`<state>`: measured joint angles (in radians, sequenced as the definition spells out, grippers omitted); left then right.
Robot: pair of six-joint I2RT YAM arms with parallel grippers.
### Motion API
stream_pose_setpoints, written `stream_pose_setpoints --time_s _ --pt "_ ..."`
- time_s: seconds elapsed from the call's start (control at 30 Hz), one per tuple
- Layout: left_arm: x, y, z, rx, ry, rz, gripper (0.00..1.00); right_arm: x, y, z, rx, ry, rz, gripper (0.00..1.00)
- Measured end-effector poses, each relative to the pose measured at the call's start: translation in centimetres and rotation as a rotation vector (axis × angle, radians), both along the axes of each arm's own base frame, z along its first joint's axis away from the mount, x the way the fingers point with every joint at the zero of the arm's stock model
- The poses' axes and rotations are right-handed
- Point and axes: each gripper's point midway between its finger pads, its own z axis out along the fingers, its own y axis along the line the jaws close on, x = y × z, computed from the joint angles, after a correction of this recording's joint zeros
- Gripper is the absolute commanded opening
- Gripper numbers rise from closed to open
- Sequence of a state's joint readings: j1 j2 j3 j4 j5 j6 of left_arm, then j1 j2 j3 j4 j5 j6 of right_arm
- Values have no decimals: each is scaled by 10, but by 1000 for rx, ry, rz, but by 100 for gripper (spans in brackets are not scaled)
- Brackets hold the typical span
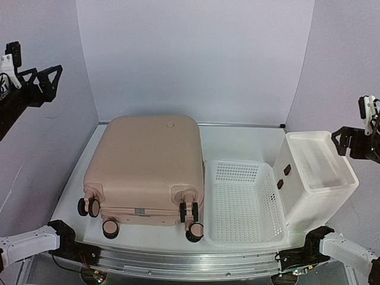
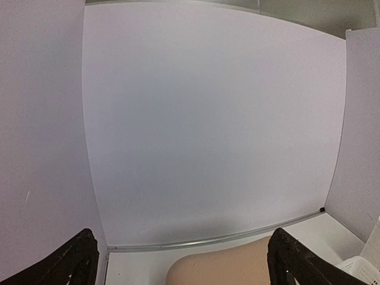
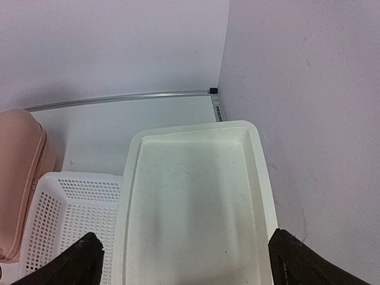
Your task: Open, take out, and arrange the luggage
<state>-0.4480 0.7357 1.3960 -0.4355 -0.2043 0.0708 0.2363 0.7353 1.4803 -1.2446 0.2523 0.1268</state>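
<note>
On table (image 1: 237,142) left: luggage (image 1: 145,160) flat, long axis near-far, wheels (image 1: 89,207) at near end; both jaws spread.

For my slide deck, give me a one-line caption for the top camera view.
Closed pale-pink suitcase lies flat on the table beside an empty white perforated basket and a white drawer unit.

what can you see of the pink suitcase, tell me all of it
The luggage is a pale-pink hard-shell suitcase with rounded corners, shut and lying flat on the white table, left of centre. Its four pink-and-black caster wheels face the near edge; a small round badge sits near the far end. Its right side lies right beside the white basket; contact is unclear.
</note>
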Motion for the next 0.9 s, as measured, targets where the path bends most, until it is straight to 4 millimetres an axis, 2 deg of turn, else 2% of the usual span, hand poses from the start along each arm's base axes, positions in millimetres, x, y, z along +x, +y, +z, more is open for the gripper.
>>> stream_pose_setpoints --time_s 0.23,0.4,0.6,0.77,0.9 --pt "20 -2 -35 -19 133 -4 99 -8 -7 -26 -9 125 -52 98" --pt "40 -12 -56 -40 230 -43 99 -13 -7 -48 -15 244 -60 98" --pt "75 -42 -84 -66 376 -169 99 -20 -1 -77 -14 422 -53 98" --pt "100 -79 -111 -79 516 -330 99 -6 16 -98 23 552 -14 98" --pt "105 -109 -135 -63 608 -455 100 2 31 -119 54 665 21 98"
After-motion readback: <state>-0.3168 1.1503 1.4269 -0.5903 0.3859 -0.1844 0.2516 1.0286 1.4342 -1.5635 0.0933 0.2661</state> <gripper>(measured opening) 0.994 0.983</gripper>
